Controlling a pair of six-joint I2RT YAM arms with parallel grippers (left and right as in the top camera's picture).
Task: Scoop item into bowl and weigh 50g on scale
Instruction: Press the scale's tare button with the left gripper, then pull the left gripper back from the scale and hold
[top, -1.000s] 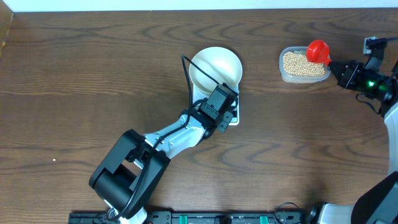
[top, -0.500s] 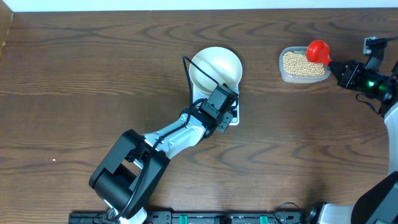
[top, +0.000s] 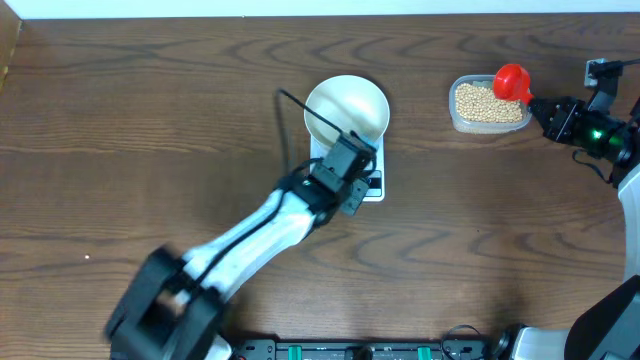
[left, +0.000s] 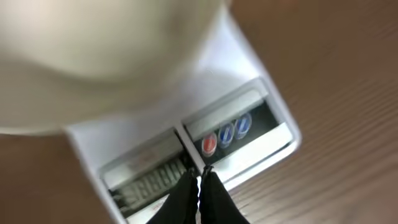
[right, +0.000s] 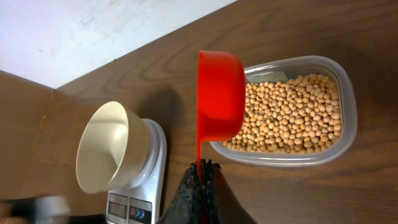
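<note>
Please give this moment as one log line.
left gripper shut over scale front | right gripper holds red scoop over beans | bowl empty on scale

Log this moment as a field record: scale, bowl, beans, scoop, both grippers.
scale: white, display and buttons on its front edge
bowl: white, empty, sitting on the scale
beans: in the clear plastic tub, to the right of the scale
red scoop: over the tub's edge, held by its handle
left gripper: shut, tips at the scale's front panel between display and buttons; contact unclear
right gripper: shut on the red scoop's handle
</note>
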